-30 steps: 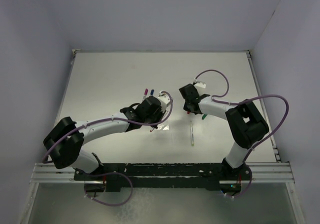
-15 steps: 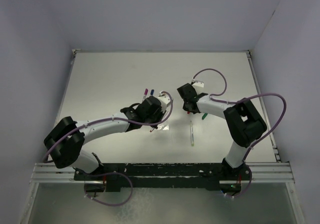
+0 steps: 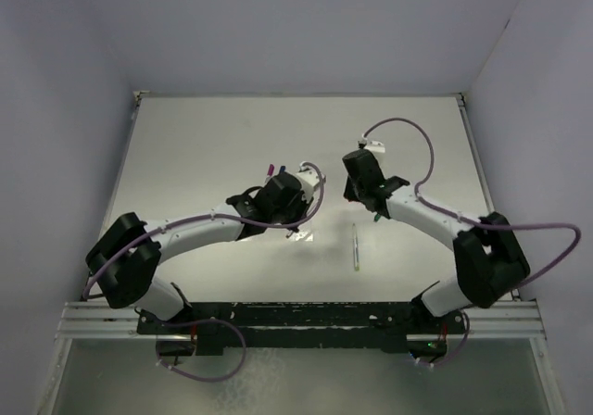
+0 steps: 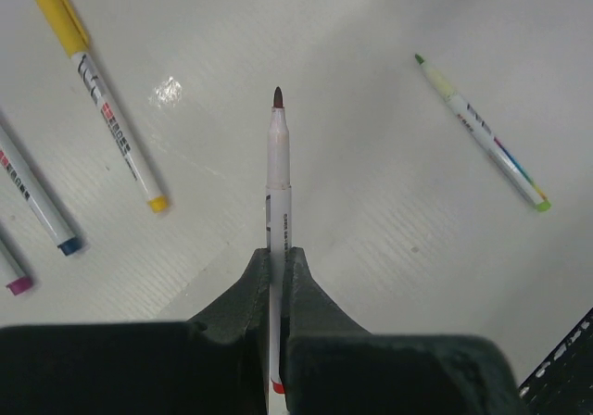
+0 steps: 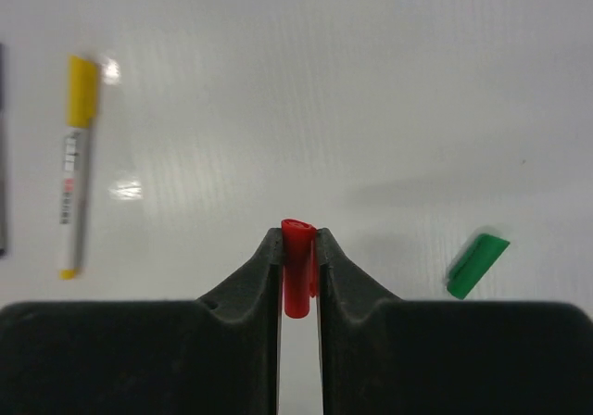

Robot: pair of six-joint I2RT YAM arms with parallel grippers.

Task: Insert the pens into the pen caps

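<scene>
Pens (image 4: 482,146): yellow pen (image 4: 109,119) done; left hand (image 4: 278,259) clamps an uncapped pen (image 4: 279,165), right hand (image 5: 298,248) the red cap (image 5: 296,281); green cap (image 5: 477,265) loose.

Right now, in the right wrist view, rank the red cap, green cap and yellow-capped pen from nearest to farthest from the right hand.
1. red cap, held in the right hand.
2. green cap, on the view's right.
3. yellow-capped pen, far left of view.

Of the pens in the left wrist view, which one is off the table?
The dark-tipped pen, clamped between the jaws of the left gripper; the green-tipped pen and yellow-capped pen lie on the table.
</scene>
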